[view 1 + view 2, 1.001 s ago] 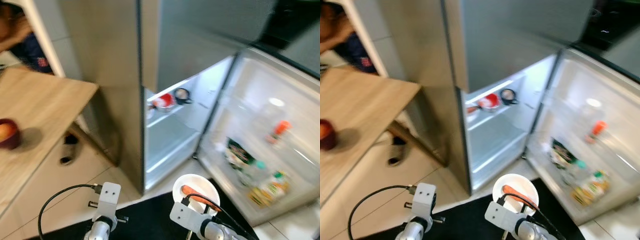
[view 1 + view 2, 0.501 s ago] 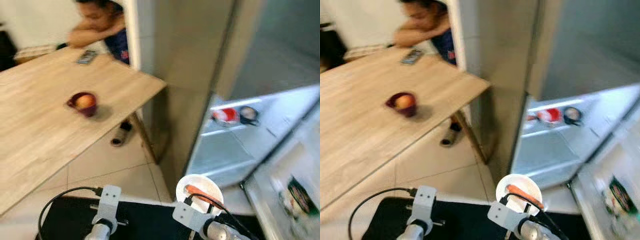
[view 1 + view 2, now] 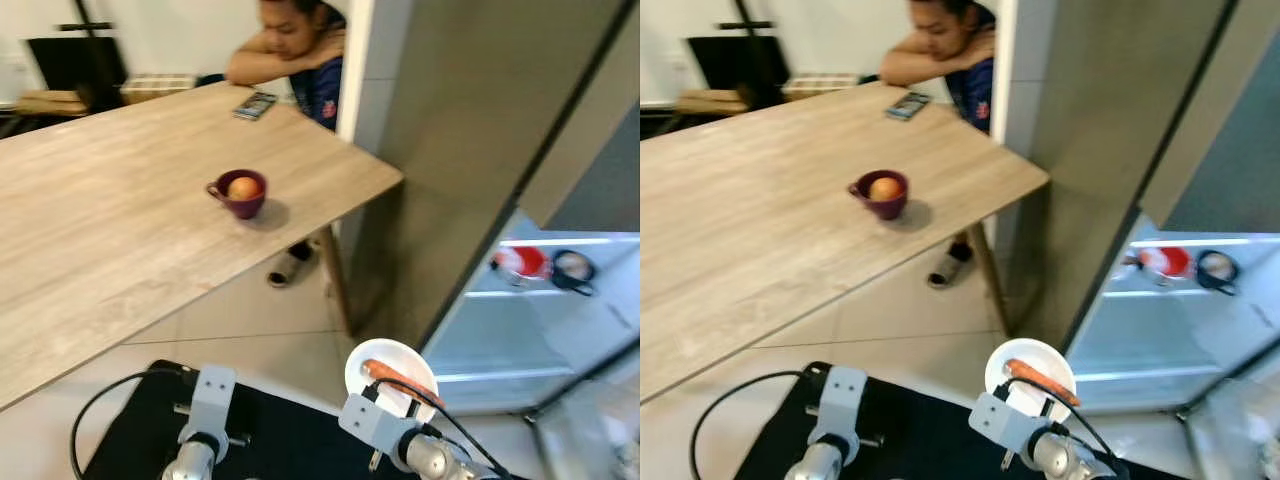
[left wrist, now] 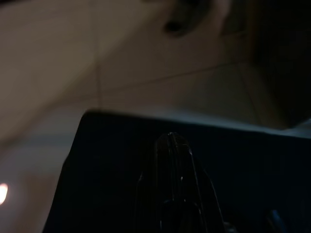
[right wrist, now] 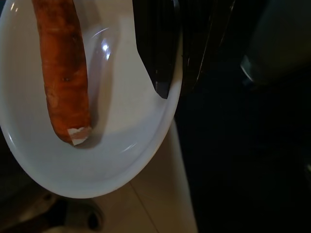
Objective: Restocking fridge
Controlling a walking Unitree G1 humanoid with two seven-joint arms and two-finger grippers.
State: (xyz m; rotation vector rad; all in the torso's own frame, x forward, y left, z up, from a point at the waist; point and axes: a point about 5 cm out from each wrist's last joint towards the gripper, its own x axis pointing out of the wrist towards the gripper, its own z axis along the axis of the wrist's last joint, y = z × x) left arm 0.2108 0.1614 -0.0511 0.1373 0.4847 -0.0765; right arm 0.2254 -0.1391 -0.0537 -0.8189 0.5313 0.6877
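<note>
My right gripper [image 5: 176, 73] is shut on the rim of a white plate [image 5: 121, 160], one finger over the rim and one under it. An orange carrot [image 5: 62, 73] lies on the plate [image 3: 372, 360], held low in front of me. The grey fridge [image 3: 480, 140] stands to my right, its lower compartment open. A red container [image 3: 520, 263] and a dark cup [image 3: 572, 268] sit on a shelf inside. My left gripper [image 4: 171, 145] is shut with nothing in it, low over a black surface [image 3: 280, 440].
A wooden table [image 3: 120, 230] spreads to the left, carrying a maroon cup [image 3: 238, 193] with a round orange fruit and a phone [image 3: 255, 104]. A person [image 3: 295, 40] leans on its far end. A shoe [image 3: 292, 268] lies on the tiled floor under the table's corner.
The camera has swung left: the table and person now take the left and centre, and the fridge sits at the right edge. The plate with the carrot stays in my right gripper.
</note>
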